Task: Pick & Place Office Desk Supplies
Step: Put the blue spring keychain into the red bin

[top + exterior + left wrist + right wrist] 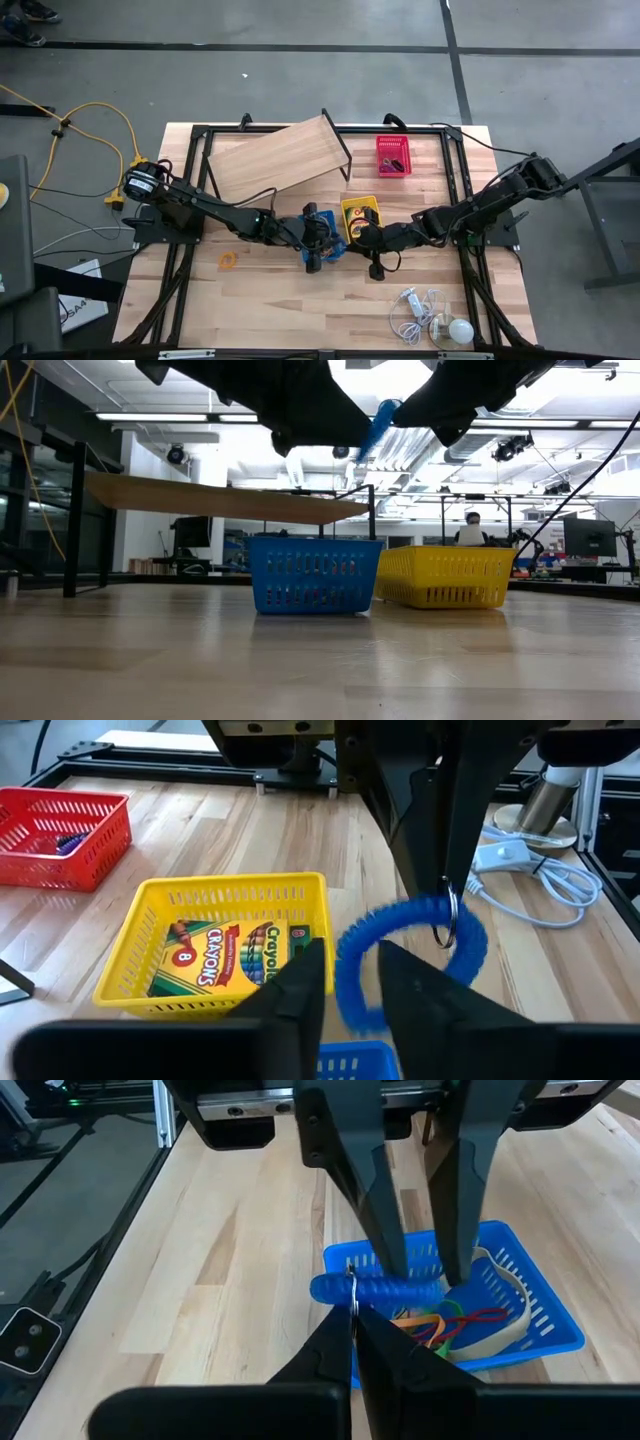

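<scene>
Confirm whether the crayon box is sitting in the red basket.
No: in the left wrist view the crayon box lies inside the yellow basket, while the red basket stands apart from it.

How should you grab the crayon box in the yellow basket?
Come straight down from above. The crayon box lies flat, label up, inside the yellow basket, and the basket's walls block any sideways reach. Pinching across the box's narrower width, on its two long edges, is probably best.
</scene>
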`<move>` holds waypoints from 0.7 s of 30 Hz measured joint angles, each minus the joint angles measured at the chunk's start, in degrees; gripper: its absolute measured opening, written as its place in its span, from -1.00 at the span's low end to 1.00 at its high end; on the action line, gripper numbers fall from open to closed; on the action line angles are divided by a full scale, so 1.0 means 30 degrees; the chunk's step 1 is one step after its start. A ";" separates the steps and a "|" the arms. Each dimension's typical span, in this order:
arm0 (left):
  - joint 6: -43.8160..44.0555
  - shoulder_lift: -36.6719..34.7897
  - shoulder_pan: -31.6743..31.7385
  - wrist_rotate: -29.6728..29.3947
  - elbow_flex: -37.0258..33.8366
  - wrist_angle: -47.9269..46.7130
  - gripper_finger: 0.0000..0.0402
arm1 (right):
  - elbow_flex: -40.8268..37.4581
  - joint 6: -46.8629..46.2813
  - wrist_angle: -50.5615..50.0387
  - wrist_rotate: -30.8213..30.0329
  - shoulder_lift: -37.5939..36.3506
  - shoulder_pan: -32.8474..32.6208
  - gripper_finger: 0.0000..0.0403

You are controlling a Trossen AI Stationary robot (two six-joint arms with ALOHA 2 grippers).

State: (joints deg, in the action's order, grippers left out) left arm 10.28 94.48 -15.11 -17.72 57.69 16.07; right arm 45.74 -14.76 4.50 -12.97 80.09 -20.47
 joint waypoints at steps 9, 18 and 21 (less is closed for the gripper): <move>-0.0015 0.0007 0.0000 -0.0006 0.0000 0.0289 -0.28 | 0.0000 0.0000 -0.0468 0.0011 0.0000 -0.0015 -0.99; -0.0015 0.0007 0.0000 -0.0012 0.0000 0.0265 -0.28 | 0.0000 -0.0210 -0.1157 -0.0502 -0.0223 -0.0569 -0.99; -0.0015 0.0007 0.0000 -0.0013 0.0000 0.0262 -0.28 | 0.0000 -0.0917 -0.2887 -0.2531 -0.0913 -0.1051 -0.99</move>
State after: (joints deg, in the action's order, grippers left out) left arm 10.24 94.50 -15.11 -17.76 57.69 16.86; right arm 45.74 -17.52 -4.17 -20.56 77.36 -23.62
